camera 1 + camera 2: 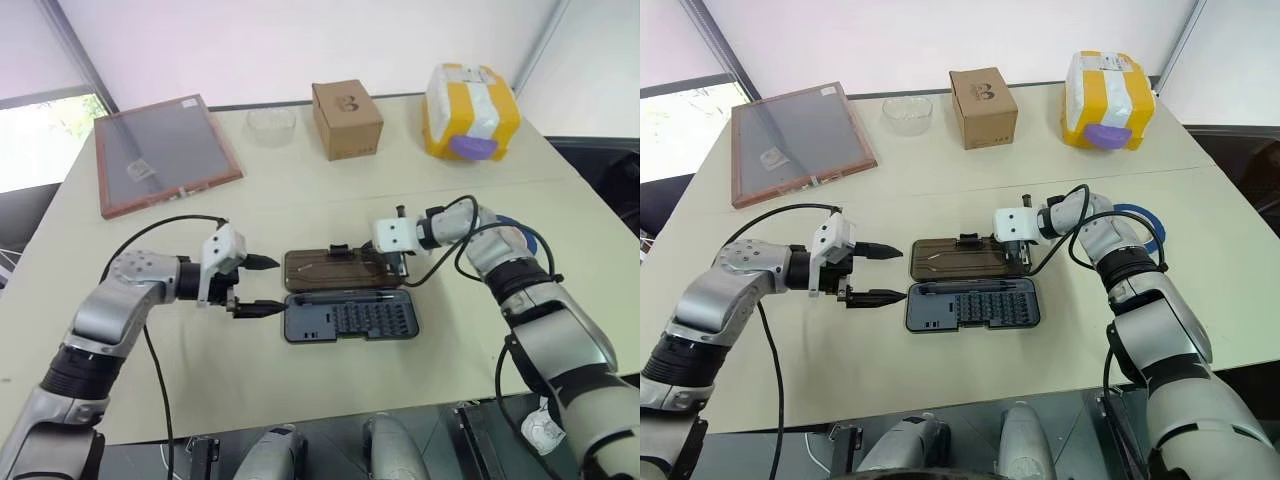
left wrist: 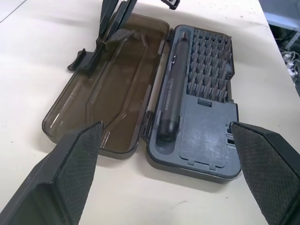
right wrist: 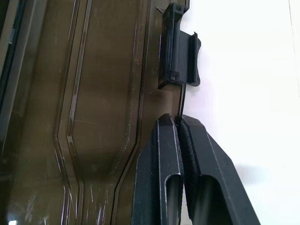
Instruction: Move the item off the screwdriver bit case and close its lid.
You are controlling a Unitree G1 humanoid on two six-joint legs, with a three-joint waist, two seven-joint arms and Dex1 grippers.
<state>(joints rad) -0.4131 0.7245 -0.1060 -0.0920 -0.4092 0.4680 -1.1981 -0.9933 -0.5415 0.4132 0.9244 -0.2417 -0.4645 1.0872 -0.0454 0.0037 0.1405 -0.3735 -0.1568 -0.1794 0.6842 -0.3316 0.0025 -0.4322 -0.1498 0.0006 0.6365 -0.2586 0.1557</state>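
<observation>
The screwdriver bit case lies open and flat at the table's middle. Its grey-blue tray (image 1: 350,318) with rows of bits is the near half, and the dark brown lid (image 1: 335,270) is the far half. My right gripper (image 3: 178,119) is shut, with its tips on the lid's far rim beside the black latch tab (image 3: 180,61). Left of the case, my left gripper (image 1: 262,285) hangs open, pointing at the case's left end, and holds nothing. The item, a roll of blue tape (image 1: 1155,222), lies on the table to the right, partly behind my right forearm.
Along the back of the table stand a wood-framed panel (image 1: 165,150), a clear round dish (image 1: 272,122), a small cardboard box (image 1: 347,118) and a yellow-and-white package (image 1: 470,110). Cables loop from both wrists over the table.
</observation>
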